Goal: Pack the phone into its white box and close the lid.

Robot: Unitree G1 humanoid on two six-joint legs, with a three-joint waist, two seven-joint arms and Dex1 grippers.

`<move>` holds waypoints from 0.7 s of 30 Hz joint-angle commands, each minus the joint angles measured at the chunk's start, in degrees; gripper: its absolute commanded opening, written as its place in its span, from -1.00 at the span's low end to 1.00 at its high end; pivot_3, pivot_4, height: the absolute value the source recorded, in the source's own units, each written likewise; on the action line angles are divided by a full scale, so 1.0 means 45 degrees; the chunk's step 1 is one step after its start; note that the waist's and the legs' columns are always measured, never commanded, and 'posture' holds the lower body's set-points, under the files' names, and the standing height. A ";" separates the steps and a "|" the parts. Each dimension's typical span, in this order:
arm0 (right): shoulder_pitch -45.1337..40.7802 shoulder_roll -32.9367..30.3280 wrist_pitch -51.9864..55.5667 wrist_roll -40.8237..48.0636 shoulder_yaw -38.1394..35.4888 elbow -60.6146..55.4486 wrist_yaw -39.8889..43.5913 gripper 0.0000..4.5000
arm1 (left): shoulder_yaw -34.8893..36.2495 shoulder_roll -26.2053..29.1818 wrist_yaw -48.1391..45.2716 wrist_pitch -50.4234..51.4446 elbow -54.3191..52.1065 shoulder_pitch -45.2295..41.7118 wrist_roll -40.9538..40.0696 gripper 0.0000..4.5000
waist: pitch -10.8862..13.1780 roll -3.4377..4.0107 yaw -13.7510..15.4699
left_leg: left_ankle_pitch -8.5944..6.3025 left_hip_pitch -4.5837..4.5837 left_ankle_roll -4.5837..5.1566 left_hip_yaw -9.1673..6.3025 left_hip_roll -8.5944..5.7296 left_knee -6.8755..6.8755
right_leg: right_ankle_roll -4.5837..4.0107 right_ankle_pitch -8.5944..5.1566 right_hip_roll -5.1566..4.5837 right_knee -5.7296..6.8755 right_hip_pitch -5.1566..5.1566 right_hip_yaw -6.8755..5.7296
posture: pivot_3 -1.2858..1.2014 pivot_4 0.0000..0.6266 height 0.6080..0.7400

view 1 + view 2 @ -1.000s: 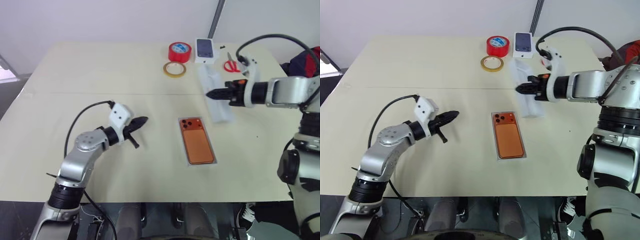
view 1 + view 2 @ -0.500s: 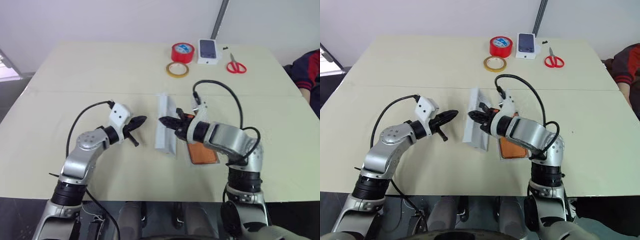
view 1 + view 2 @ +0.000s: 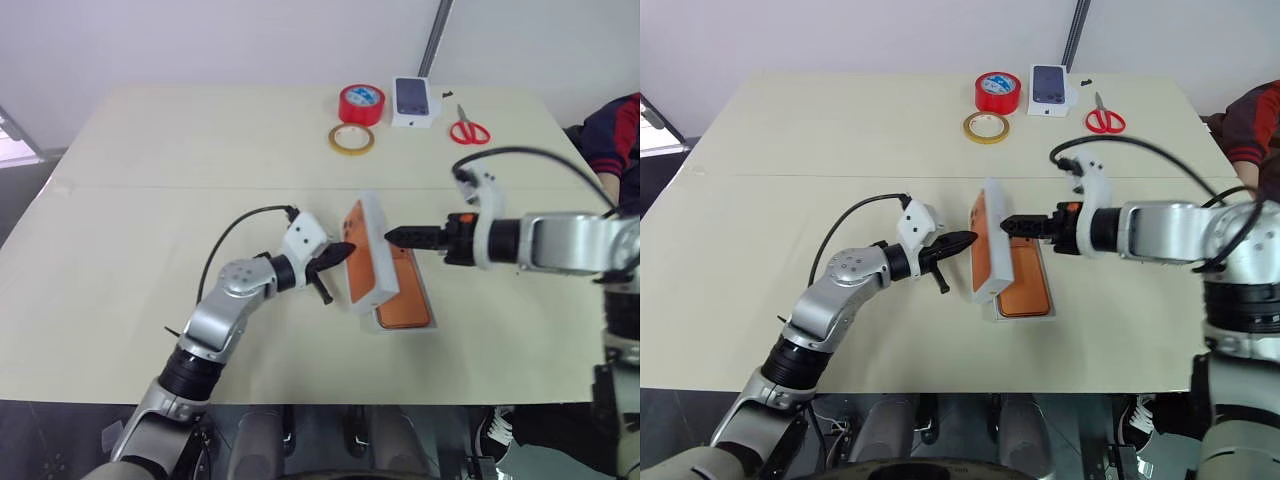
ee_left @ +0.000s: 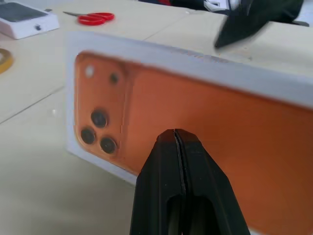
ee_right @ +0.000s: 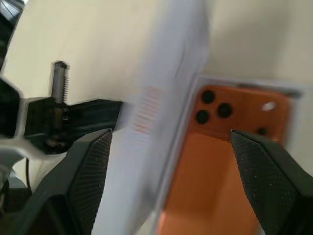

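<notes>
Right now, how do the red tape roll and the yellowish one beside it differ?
The red tape roll is bright and tall-walled; the yellowish tape roll is pale and much flatter. The red one lies farther from the robot, the yellowish one nearer. Both are rings lying flat, close together.

Two tape rolls (image 3: pixel 360 104), one scissors (image 3: pixel 467 130).

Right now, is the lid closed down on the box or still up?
Still up. The lid stands tilted on its long edge over the phone, not seated flat, between the shut left gripper and the open right gripper.
</notes>
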 commanded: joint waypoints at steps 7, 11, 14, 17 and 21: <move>-0.0122 -0.1777 -0.0885 -0.7460 0.1396 -0.1621 0.5721 -0.02 | -0.0663 -0.0808 -0.0014 -0.0121 0.0406 -0.0634 0.0435 -1.00 | -0.0001 0.0002 0.0013 | 0.0000 -0.0031 0.0000 -0.0003 -0.0002 0.0016 | -0.0004 -0.0002 -0.0010 -0.0008 -0.0017 0.0003 | 0.03 -0.52 0.93; -0.0013 -0.2381 -0.2216 -1.0779 0.2725 -0.2560 0.8192 -0.93 | 0.0009 -0.0940 0.0131 0.0338 -0.0088 -0.0618 -0.0088 -1.00 | -0.0001 0.0002 0.0013 | 0.0000 -0.0034 0.0000 -0.0003 -0.0005 0.0023 | -0.0004 -0.0003 -0.0018 -0.0010 -0.0016 0.0002 | 0.03 -0.52 0.93; 0.0322 -0.2697 -0.3310 -1.2875 0.3590 -0.3325 0.9637 -0.97 | 0.0828 -0.0989 0.0462 0.1012 -0.0494 -0.0658 -0.0632 -1.00 | -0.0001 0.0001 0.0004 | 0.0000 -0.0034 -0.0001 -0.0006 -0.0001 0.0024 | -0.0018 -0.0012 -0.0020 -0.0010 -0.0018 0.0002 | 0.03 -0.52 0.93; 0.0660 -0.2716 -0.4024 -1.4443 0.4197 -0.3848 1.0627 -0.97 | 0.1514 -0.0831 0.1025 0.1739 -0.0550 -0.0849 -0.0697 -1.00 | -0.0001 0.0001 0.0004 | 0.0000 -0.0034 -0.0001 -0.0008 -0.0004 0.0024 | -0.0015 -0.0011 -0.0019 -0.0010 -0.0018 0.0001 | 0.03 -0.52 0.93; 0.0863 -0.2365 -0.4474 -1.6004 0.4736 -0.4222 1.1485 -0.97 | 0.1533 -0.0141 0.1591 0.2873 -0.0059 -0.1179 -0.0076 -1.00 | -0.0001 0.0000 0.0007 | 0.0000 -0.0033 -0.0002 -0.0006 -0.0009 0.0026 | -0.0005 -0.0005 -0.0019 -0.0007 -0.0018 0.0000 | 0.03 -0.52 0.93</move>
